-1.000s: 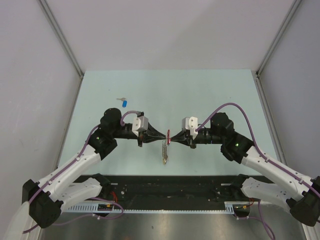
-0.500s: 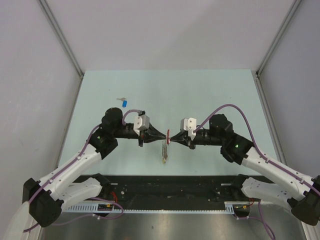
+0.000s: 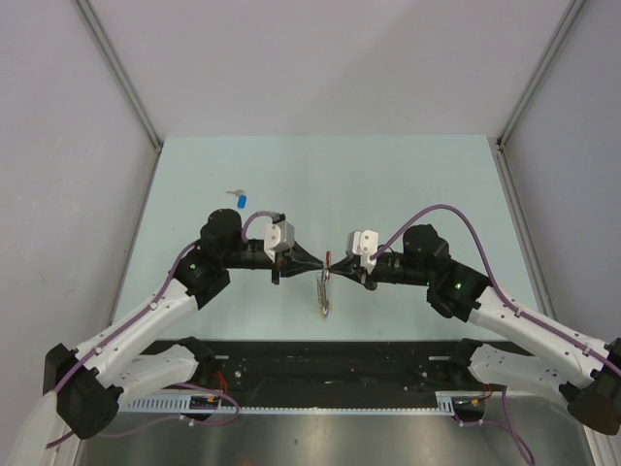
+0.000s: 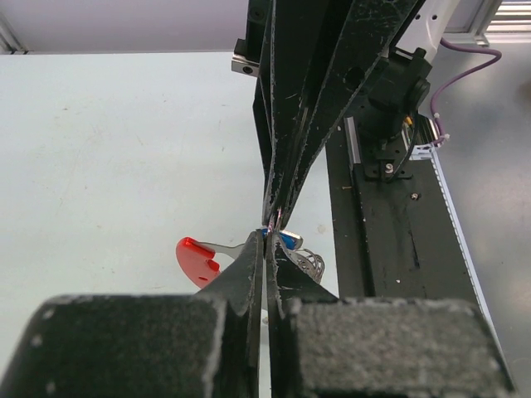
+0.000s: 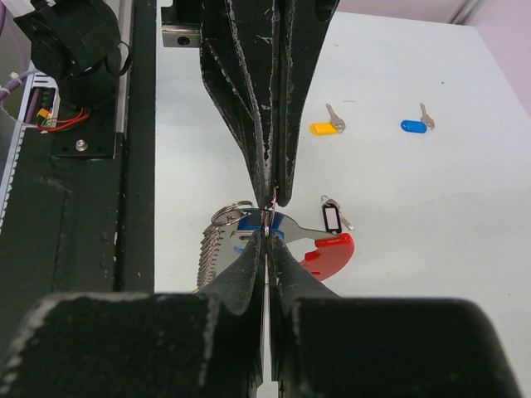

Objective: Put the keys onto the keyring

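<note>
Both left gripper point(image 3: 317, 264) and right gripper point(image 3: 339, 269) pinch the red-arced silver keyring point(image 5: 330, 251).

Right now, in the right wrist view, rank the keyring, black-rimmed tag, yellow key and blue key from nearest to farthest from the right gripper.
1. keyring: at the right gripper tips, red arc just right.
2. black-rimmed tag: right of the tips.
3. yellow key: farther out, right.
4. blue key: farthest, far right.

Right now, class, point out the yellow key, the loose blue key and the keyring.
yellow key point(image 5: 322, 128), right wrist view, on its tag.
loose blue key point(image 5: 411, 126), right wrist view, on its tag.
keyring point(image 5: 333, 251), right wrist view, on its red arc.
</note>
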You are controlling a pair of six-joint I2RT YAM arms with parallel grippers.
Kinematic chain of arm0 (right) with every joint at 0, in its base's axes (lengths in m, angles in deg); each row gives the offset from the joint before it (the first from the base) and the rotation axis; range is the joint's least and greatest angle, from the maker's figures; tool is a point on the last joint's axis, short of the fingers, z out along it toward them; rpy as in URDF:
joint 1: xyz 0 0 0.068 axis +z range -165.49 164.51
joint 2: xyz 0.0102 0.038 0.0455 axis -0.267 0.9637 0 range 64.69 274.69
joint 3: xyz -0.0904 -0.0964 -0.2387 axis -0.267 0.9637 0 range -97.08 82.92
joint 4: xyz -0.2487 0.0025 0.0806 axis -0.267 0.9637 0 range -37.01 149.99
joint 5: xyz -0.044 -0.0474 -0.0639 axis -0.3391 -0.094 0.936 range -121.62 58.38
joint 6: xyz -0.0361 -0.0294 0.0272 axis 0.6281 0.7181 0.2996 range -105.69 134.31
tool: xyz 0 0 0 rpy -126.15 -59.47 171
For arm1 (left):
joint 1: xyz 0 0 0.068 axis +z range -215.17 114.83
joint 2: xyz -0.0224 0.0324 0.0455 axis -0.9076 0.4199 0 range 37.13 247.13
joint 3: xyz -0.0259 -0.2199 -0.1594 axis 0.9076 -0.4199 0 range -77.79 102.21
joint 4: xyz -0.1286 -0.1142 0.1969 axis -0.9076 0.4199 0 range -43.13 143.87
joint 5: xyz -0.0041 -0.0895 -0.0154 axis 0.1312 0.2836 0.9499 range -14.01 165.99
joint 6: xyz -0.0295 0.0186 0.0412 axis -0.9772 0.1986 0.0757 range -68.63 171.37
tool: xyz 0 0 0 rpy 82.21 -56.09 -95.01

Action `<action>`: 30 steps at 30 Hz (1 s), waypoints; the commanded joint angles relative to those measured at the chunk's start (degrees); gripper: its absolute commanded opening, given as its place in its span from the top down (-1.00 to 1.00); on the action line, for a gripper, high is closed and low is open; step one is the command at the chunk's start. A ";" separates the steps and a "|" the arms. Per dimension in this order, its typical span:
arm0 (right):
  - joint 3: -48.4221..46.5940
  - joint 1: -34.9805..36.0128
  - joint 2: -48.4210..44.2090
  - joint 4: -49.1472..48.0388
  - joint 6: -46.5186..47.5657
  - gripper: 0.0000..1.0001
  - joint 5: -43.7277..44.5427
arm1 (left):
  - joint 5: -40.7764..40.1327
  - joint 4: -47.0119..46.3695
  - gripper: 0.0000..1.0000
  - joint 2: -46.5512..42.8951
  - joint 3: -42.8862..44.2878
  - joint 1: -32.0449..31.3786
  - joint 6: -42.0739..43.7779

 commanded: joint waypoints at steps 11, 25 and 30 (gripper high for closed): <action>-0.56 2.61 -0.63 -2.45 2.67 1.00 5.88 | -9.35 7.97 0.99 -0.79 5.95 -2.86 -0.25; -0.56 2.61 -0.54 -1.66 3.11 0.80 5.01 | -10.86 10.88 0.99 -2.63 6.31 -3.83 1.69; -0.56 2.52 -0.54 -1.22 3.29 0.73 4.30 | -10.42 12.11 0.99 -2.99 6.31 -3.83 3.44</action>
